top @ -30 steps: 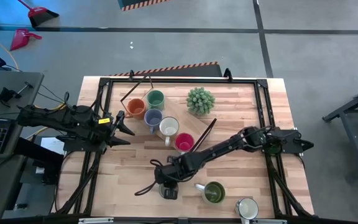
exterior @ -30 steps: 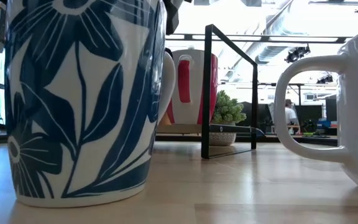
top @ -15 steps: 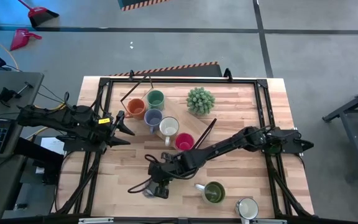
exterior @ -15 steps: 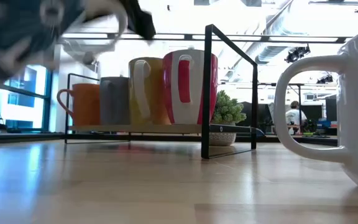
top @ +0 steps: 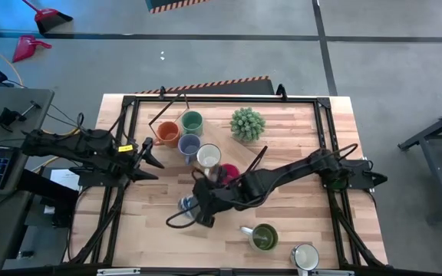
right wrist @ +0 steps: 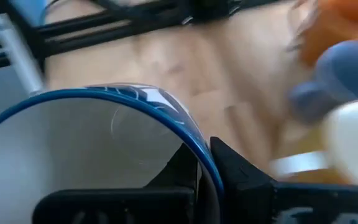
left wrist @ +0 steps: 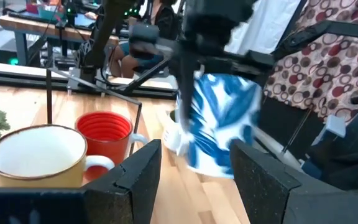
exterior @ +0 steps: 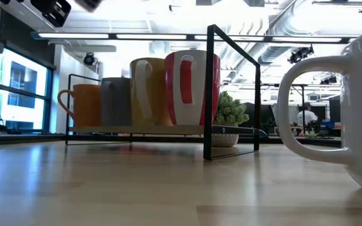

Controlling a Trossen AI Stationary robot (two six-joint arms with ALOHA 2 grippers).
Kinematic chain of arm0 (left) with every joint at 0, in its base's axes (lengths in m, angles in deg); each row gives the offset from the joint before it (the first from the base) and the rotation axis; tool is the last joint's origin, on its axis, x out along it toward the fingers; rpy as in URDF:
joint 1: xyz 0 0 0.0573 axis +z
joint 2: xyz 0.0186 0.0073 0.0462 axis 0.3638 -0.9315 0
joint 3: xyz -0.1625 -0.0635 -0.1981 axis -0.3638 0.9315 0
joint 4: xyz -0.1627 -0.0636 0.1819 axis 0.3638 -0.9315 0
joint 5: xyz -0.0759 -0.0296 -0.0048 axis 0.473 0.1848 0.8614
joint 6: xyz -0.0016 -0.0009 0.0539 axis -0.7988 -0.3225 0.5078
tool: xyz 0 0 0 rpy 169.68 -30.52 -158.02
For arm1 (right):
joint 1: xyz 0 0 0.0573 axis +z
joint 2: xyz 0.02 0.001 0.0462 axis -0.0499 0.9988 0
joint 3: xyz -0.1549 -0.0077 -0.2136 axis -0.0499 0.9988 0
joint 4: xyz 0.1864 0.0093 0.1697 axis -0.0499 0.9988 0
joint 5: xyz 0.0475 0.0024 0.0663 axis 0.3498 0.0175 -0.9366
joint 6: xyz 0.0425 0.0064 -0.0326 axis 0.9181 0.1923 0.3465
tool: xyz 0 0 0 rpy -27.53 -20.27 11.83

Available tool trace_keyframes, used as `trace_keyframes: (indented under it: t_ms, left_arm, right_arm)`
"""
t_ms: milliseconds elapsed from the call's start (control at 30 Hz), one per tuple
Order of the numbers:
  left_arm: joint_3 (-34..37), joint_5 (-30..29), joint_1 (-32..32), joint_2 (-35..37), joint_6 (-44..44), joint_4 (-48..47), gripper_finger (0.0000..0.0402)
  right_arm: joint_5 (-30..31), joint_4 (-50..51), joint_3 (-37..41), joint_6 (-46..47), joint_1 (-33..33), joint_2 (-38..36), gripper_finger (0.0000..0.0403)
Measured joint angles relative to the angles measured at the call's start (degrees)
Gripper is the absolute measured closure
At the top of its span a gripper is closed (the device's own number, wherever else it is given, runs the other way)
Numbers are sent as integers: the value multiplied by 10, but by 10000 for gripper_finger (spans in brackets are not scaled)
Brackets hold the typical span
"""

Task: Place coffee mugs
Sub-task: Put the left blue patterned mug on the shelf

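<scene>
aloft, white mug with blue leaf pattern (left wrist: 219,127), rim pinched by right end effector (right wrist: 204,163), left end effector (left wrist: 194,177) open

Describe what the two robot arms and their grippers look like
Both arms are dark, slim and jointed. The left gripper has two black, tapered fingers and a small yellow label on the wrist behind them. The right gripper has flat black fingers, and a black cable loops out from the arm near it above the wooden table.
</scene>
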Motion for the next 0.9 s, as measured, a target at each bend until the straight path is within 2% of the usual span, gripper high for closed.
trace_keyframes:
  t_ms: [167, 400, 600, 767, 900]
  left_arm:
    - [0, -1, 0, 1, 0, 13, 222]
    - [0, -22, 0, 1, 1, 17, 222]
    - [0, -36, 0, 1, 1, 17, 222]
    - [0, -51, 0, 1, 1, 17, 222]
    - [0, -61, 0, 1, 1, 17, 222]
  right_arm:
    - [64, 33, 0, -40, -7, -22, 402]
    - [121, 143, 0, -47, -33, -49, 402]
    - [159, 151, 0, -71, -63, -100, 403]
    - [151, 173, 0, -98, -107, -154, 403]
    - [66, 174, 0, -137, -164, -186, 403]
